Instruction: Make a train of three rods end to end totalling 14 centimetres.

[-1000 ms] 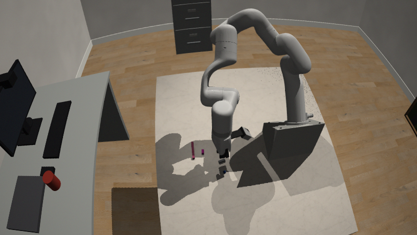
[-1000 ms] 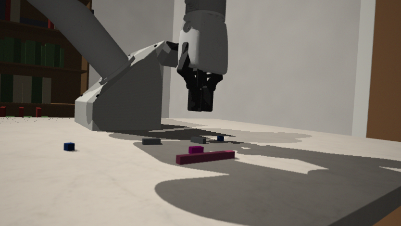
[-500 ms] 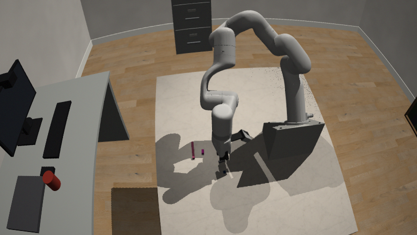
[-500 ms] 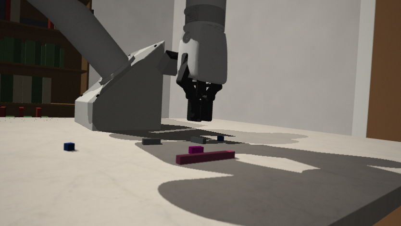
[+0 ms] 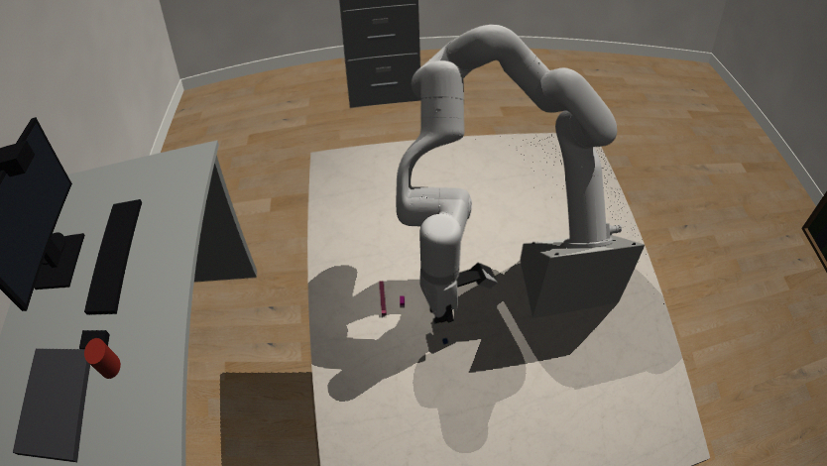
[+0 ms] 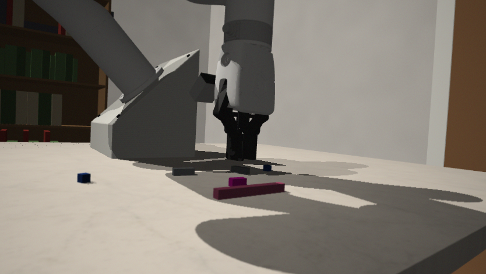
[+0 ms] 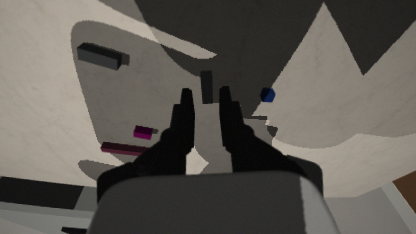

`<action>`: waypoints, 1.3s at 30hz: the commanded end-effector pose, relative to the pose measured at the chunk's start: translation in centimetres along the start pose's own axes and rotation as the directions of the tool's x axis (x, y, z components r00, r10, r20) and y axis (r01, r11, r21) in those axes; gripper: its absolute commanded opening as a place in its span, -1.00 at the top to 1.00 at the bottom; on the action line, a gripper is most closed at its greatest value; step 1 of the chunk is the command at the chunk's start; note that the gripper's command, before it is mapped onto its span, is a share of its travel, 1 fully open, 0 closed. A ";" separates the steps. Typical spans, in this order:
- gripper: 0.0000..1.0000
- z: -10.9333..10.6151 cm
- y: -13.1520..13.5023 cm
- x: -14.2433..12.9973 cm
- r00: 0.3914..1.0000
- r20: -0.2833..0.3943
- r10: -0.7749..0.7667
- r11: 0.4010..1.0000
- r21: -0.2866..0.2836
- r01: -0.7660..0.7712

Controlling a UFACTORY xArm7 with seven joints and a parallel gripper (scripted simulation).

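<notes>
My gripper (image 5: 443, 315) (image 6: 241, 155) (image 7: 206, 100) is open with a narrow gap and holds nothing. It hangs low, just above a short grey rod (image 6: 240, 169) (image 7: 206, 86) that lies flat in the shadow, in line with the gap between the fingers. A second grey rod (image 6: 183, 171) (image 7: 100, 55) lies to its left. A long pink rod (image 5: 382, 297) (image 6: 249, 190) (image 7: 123, 148) lies flat with a small magenta rod (image 5: 402, 300) (image 6: 237, 181) (image 7: 143, 132) close beside it. A blue cube (image 5: 444, 341) (image 6: 267, 167) (image 7: 268, 94) sits near the gripper; another blue cube (image 6: 83, 177) lies far off.
The robot's base block (image 5: 578, 275) (image 6: 152, 119) stands on the white table (image 5: 578, 405) (image 6: 102, 221) behind the rods. A grey desk (image 5: 162, 243) with a monitor and keyboard stands to the left in the top view.
</notes>
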State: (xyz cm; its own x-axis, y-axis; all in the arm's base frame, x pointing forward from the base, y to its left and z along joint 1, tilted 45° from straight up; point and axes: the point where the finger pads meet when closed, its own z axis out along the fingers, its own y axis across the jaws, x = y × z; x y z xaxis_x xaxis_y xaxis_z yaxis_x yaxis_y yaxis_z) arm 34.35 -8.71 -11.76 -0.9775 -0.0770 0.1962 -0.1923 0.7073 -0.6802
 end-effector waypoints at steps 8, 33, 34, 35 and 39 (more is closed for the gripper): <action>0.51 0.5 0.1 -0.2 1.000 0.005 0.000 1.000 -0.002 0.000; 0.51 0.6 0.1 -0.2 1.000 0.005 0.000 1.000 -0.002 0.000; 0.51 0.6 0.1 -0.2 1.000 0.005 0.000 1.000 -0.002 0.000; 0.51 0.6 0.1 -0.2 1.000 0.005 0.000 1.000 -0.002 0.000; 0.51 0.6 0.1 -0.2 1.000 0.005 0.000 1.000 -0.002 0.000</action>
State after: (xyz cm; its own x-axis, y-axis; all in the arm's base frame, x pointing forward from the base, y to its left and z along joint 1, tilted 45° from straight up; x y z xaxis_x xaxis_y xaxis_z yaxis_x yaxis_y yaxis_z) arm 34.32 -9.21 -12.29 -0.9776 -0.0775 0.1956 -0.1921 0.7075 -0.6801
